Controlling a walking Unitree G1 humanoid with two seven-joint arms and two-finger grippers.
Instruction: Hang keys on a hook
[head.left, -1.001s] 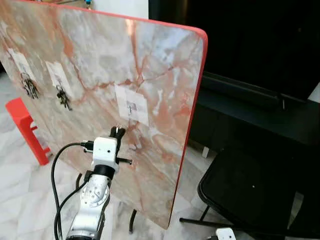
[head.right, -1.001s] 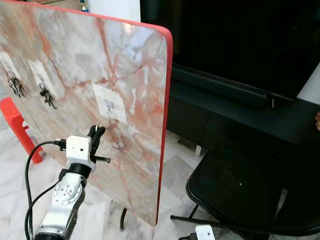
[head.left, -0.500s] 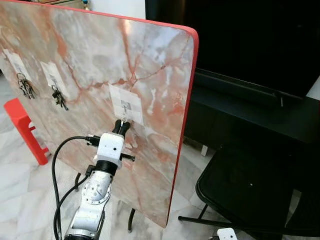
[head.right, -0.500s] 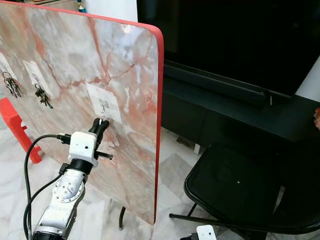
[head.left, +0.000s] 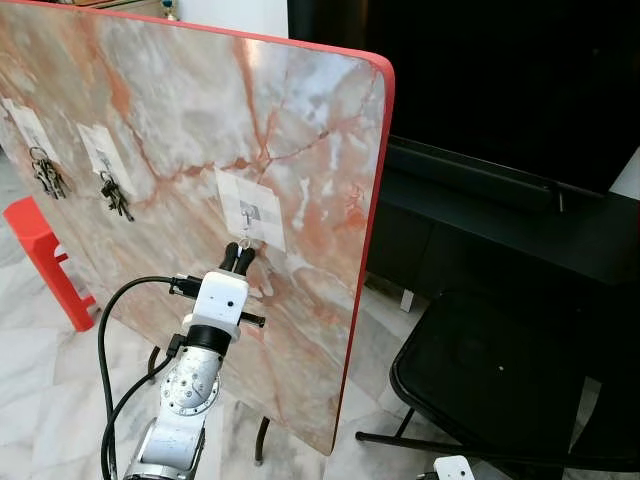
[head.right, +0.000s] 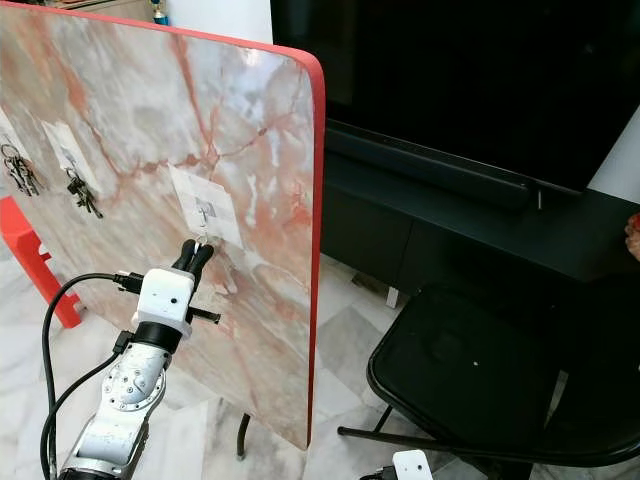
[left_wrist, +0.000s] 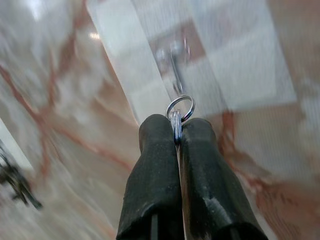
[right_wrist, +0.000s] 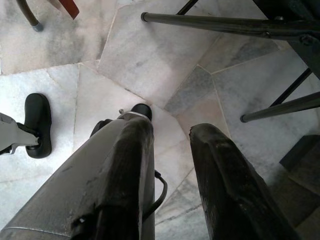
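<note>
Change: over the last second I have brought the left tool (head.left: 238, 258) up the board (head.left: 300, 110) from below the hook (head.left: 246, 216) until its tips sit right under it; in the last half second it has barely shifted.
Meaning: I judge the approach is done and the ring has yet to be threaded on; the hang itself is not made.
Keys: the ring (left_wrist: 180, 107) sticks out past the tool's tips, just under the hook's lower end, touching or nearly so; I cannot tell whether it has caught.
Left tool: closed tight, fingers (left_wrist: 152, 165) pinching the ring between them, nothing else touched.
Hook: on a white pad (head.left: 250, 208) on the board, empty; two more pads far to the hook's left carry key bunches (head.left: 113, 194).
Right tool: (right_wrist: 170, 145) hangs low over the floor, fingers apart, holding nothing.
Next: a small lift and push toward the hook, then let go.
</note>
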